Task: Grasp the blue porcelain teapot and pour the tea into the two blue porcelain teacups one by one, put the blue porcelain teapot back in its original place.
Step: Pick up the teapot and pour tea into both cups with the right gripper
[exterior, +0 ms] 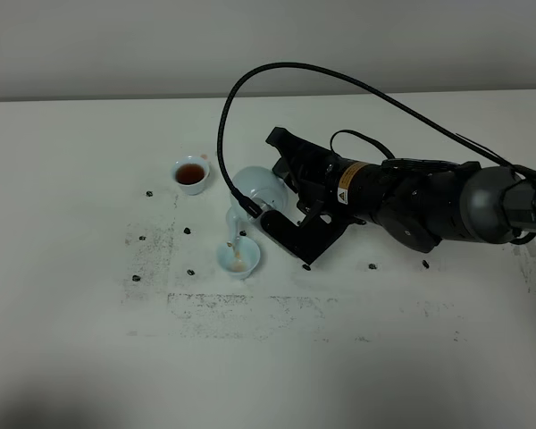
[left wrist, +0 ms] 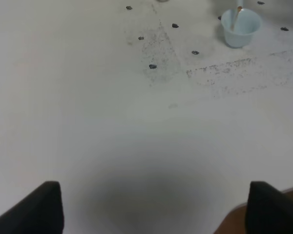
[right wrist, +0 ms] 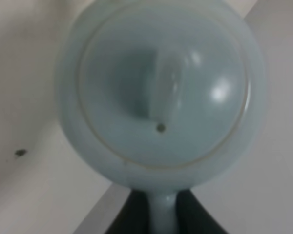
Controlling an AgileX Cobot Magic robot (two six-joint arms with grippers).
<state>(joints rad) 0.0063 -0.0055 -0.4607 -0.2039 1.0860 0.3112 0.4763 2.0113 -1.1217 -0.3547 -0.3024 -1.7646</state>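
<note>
My right gripper [exterior: 277, 217] is shut on the loop handle of the blue porcelain teapot [exterior: 257, 186] and holds it tilted, spout down, over the nearer blue teacup [exterior: 239, 257]. A thin stream of tea runs from the spout into that cup. The right wrist view is filled by the teapot's lid and knob [right wrist: 161, 92], with the handle between my fingers [right wrist: 195, 217]. The farther teacup [exterior: 191, 173] stands upright with dark tea in it. My left gripper [left wrist: 156, 209] is open and empty above bare table; the nearer cup [left wrist: 240, 27] shows far from it.
Several small dark markers [exterior: 188, 231] lie on the white table [exterior: 89, 340] around the cups, with grey scuffed patches [exterior: 277, 304] in front of them. A black cable [exterior: 339, 80] arcs above the right arm.
</note>
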